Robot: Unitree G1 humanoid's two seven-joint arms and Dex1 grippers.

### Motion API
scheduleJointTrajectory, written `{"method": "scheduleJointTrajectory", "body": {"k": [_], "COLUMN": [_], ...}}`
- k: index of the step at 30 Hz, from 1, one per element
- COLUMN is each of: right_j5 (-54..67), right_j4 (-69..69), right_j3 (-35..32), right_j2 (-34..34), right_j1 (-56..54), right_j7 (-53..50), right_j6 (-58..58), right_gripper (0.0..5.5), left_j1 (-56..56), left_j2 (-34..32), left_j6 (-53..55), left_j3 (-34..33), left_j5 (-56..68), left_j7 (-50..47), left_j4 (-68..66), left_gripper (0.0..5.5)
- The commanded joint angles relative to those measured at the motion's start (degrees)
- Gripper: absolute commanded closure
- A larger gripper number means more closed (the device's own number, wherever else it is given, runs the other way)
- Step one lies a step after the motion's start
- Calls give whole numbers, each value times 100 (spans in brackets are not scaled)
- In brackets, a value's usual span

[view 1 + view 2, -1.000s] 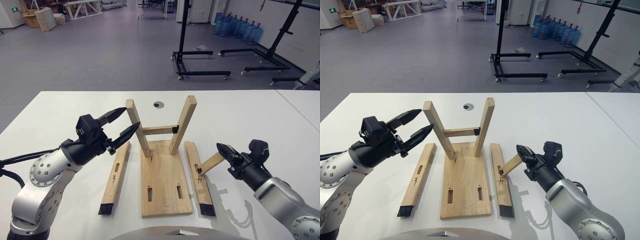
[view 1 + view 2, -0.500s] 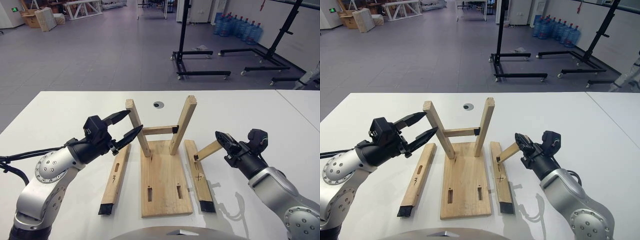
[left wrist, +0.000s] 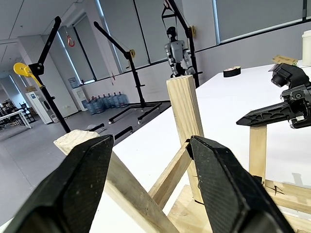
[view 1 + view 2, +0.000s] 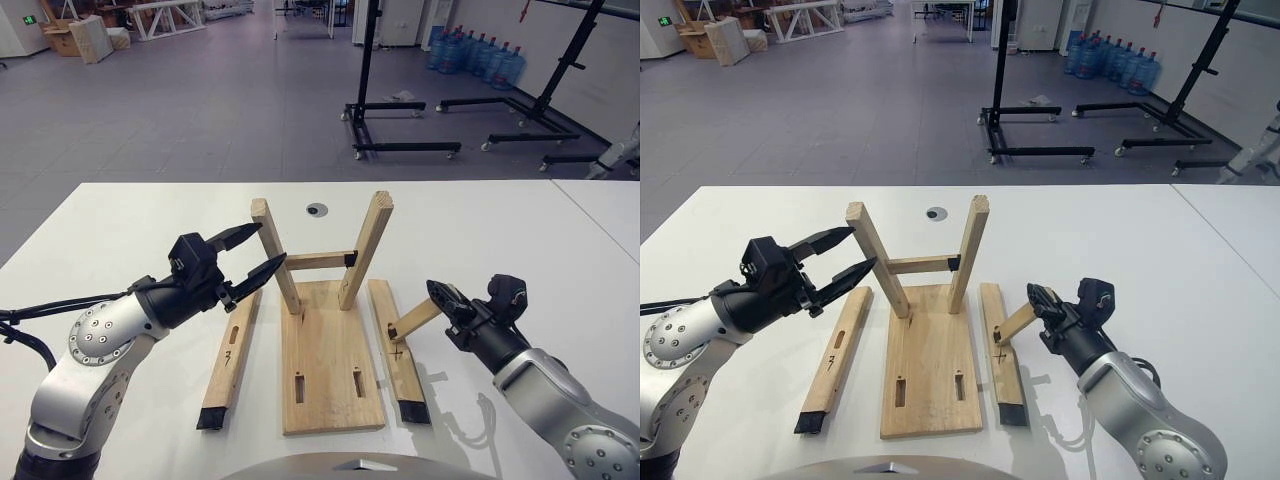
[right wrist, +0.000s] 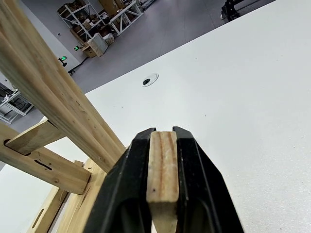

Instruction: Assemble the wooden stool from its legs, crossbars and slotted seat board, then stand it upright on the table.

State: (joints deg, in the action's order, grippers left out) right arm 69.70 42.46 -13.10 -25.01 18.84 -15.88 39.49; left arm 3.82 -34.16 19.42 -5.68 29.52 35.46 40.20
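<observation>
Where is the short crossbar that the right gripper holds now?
On the robot's right, in the left eye view: the short crossbar slants from the right gripper down to the leg lying beside the seat board.

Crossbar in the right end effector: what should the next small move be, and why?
Probably push the crossbar down into the slot of the flat leg: the right end effector is shut on its upper end, and its lower end meets that leg at a slant, not visibly seated.
</observation>
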Motion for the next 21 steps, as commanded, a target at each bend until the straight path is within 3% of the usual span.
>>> {"method": "scheduleJointTrajectory", "body": {"k": [1,11,21], "right_j5": [218,321,-1267], "right_j4": [-220,-248,-247], "right_j3": [-118,-139,598], "right_j2": [115,42,-377], "right_j1": [-56,-76,-283], "right_j7": [-288,-545,-110], "right_j6": [30,47,393], "right_gripper": [511,511,511], "left_j1": [-34,-6,-13], "left_j2": [-48,-33,-2], "left_j6": [52,13,-29], "left_j3": [-23,29,184], "left_j5": [-13,-95,-215], "left_j7": [9,5,16], "left_j4": [-5,2,-7], "left_gripper": [259,259,259]}}
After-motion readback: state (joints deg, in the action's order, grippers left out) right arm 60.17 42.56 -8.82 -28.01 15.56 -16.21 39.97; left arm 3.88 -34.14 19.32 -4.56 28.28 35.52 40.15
